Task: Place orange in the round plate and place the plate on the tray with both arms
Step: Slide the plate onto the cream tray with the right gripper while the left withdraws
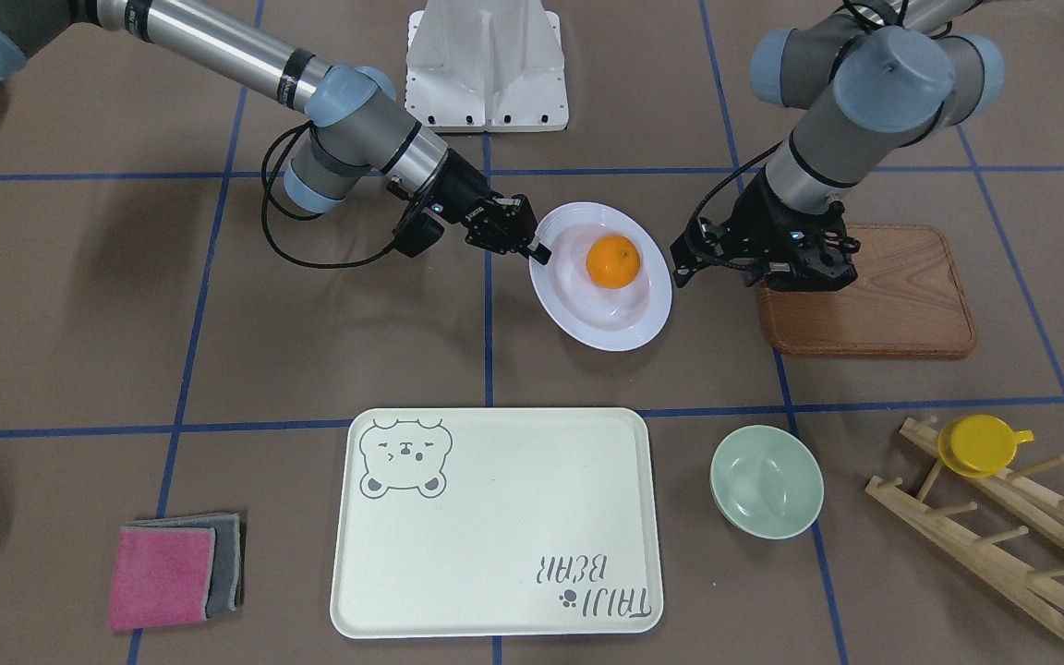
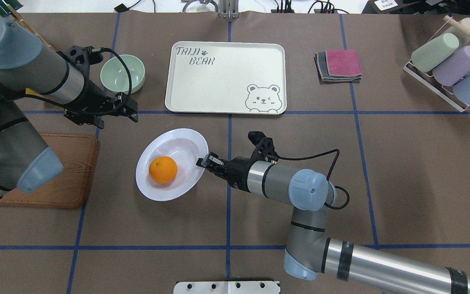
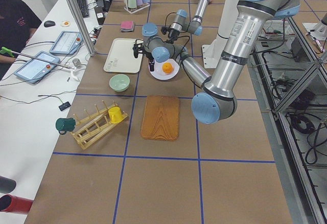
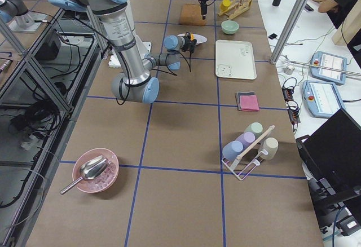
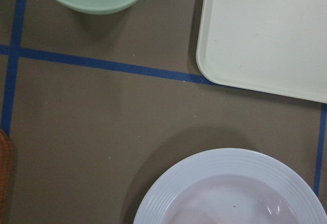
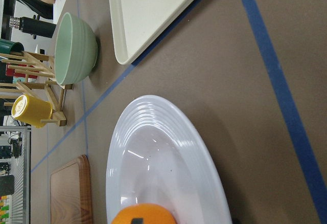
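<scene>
The orange (image 2: pixel 163 170) is set in the round plate (image 2: pixel 184 138), its rim grasped by the right hand (image 2: pixel 203 160). The left hand (image 2: pixel 132 113) is released, just beside the plate. The tray (image 2: pixel 218 81), beyond both hands, is not yet loaded.

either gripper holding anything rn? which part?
Right gripper grips the round plate by its rim, on the side nearest that arm; the orange sits in it. Left gripper is open, holding nothing.
</scene>
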Robot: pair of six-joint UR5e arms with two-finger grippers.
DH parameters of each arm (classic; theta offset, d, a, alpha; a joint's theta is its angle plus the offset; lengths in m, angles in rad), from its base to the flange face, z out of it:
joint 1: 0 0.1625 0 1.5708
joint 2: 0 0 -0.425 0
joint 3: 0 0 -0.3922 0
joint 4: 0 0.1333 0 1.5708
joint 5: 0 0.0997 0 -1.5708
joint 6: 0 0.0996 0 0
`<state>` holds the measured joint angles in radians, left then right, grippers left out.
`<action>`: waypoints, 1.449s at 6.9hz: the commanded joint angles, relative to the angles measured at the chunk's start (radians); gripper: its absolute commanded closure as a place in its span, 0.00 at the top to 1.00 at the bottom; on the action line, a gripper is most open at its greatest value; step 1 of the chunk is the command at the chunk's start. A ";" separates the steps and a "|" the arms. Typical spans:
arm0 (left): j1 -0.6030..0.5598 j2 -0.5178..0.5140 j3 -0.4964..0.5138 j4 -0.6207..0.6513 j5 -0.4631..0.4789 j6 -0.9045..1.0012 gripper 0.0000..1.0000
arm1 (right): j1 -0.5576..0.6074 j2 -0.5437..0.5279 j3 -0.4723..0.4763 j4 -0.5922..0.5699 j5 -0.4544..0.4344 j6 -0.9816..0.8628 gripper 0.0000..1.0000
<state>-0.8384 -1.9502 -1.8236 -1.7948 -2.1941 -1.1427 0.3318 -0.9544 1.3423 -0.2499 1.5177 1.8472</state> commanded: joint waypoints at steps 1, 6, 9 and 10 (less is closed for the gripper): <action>-0.033 0.037 -0.020 0.000 -0.007 0.064 0.98 | 0.010 0.009 0.012 0.000 -0.013 0.065 0.00; -0.128 0.129 -0.020 -0.002 0.005 0.325 0.98 | 0.124 0.069 -0.086 -0.012 -0.348 0.294 0.00; -0.134 0.129 -0.010 -0.002 0.007 0.328 0.98 | 0.133 0.091 -0.112 -0.285 -0.474 0.374 0.00; -0.134 0.131 -0.009 -0.002 0.007 0.328 0.98 | 0.133 0.112 -0.117 -0.358 -0.503 0.427 0.00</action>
<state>-0.9717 -1.8205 -1.8354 -1.7963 -2.1880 -0.8152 0.4640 -0.8605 1.2310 -0.5275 1.0478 2.2249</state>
